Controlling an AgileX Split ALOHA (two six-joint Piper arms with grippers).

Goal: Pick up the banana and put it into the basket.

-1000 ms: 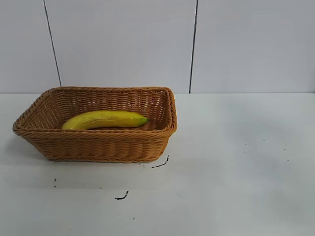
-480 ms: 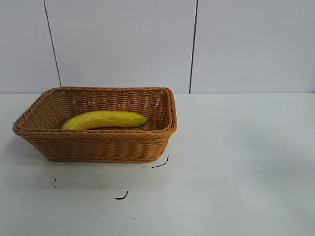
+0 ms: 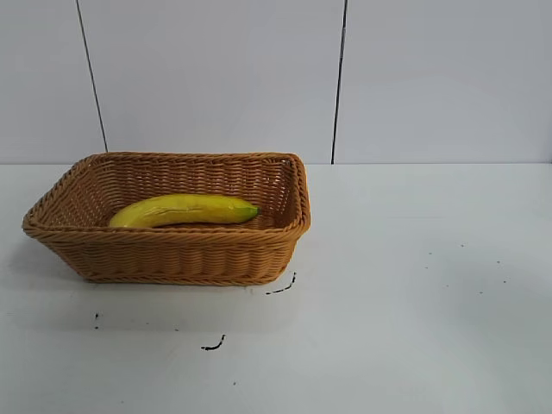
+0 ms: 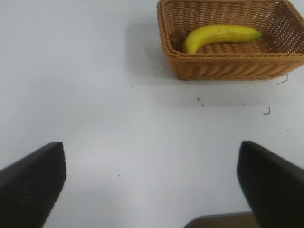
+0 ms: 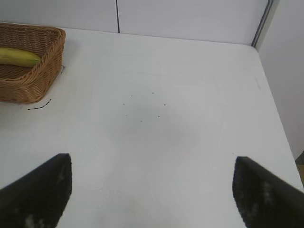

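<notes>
Yellow banana (image 3: 183, 210) lies inside the basket (image 3: 172, 254): light, firm, smooth-skinned, best gripped mid-length. Left gripper (image 4: 152, 185) and right gripper (image 5: 152, 190) hover over bare bench, jaws apart.

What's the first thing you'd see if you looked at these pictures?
The big woven basket catches the eye first, sitting on the left part of the white table. Next comes the yellow banana lying lengthwise inside it, green tip pointing toward the table's middle. Both grippers, left gripper and right gripper, hang wide open above bare table, away from the basket, holding nothing.
</notes>
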